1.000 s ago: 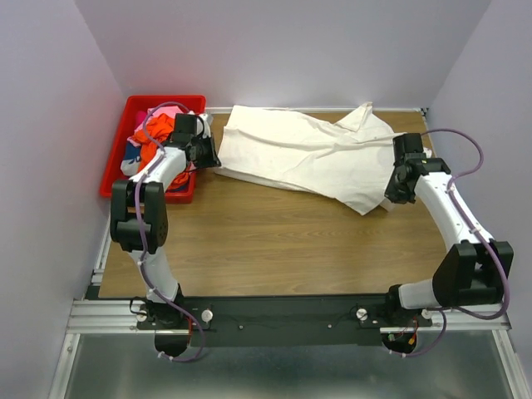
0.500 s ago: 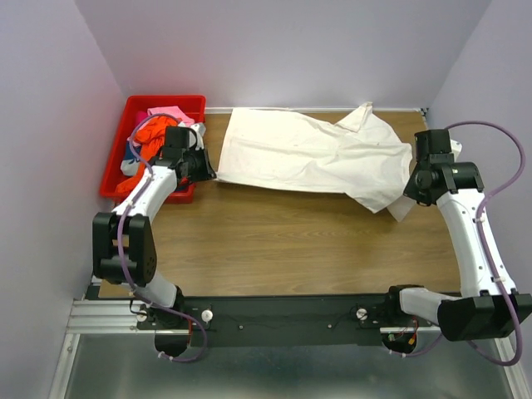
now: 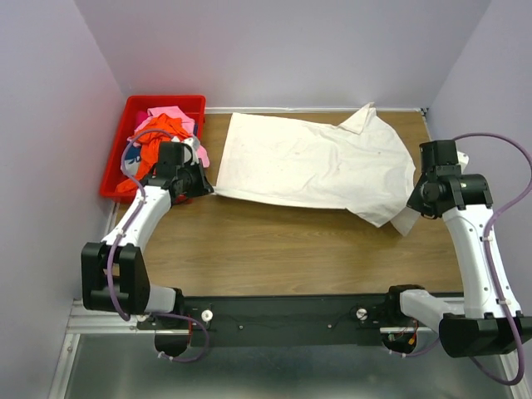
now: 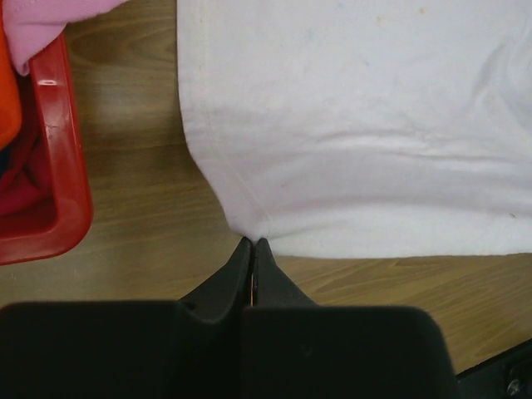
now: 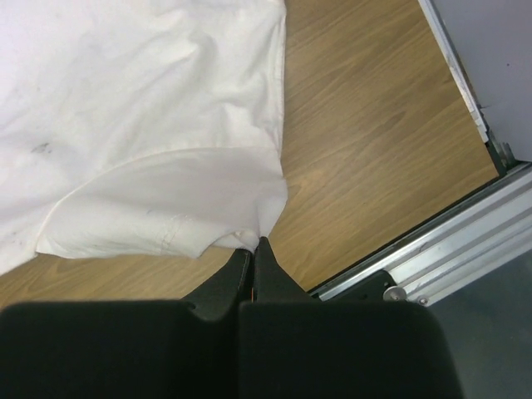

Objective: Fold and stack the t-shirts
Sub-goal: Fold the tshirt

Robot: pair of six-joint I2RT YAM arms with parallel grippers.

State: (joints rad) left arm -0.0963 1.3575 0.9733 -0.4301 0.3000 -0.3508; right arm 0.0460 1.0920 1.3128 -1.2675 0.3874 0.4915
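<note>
Wrist cameras are showing what the overhead view is hiding. The left claw [image 4: 253,245] is clamping fully closed on the near-left hem corner of the white t-shirt [image 4: 357,125]. The right claw [image 5: 253,247] is pinching closed on the shirt's near-right corner, where a folded flap is lying under the top layer. The right wrist view is also catching the aluminium rail [image 5: 432,258] along the edge of the desk [image 5: 374,125].

From above, the whole shirt is spreading across the far half of the wooden desk. It is stretching between the two claws, with one sleeve pointing toward the back wall. At the far left, the red bin [image 3: 133,108] is holding orange and pink garments [image 3: 162,125], just beside the shirt's left edge.

Against the picture from half a second ago, both claws are sitting nearer the arm bases, the right one further outward. The shirt is lying flatter, with fewer creases.
</note>
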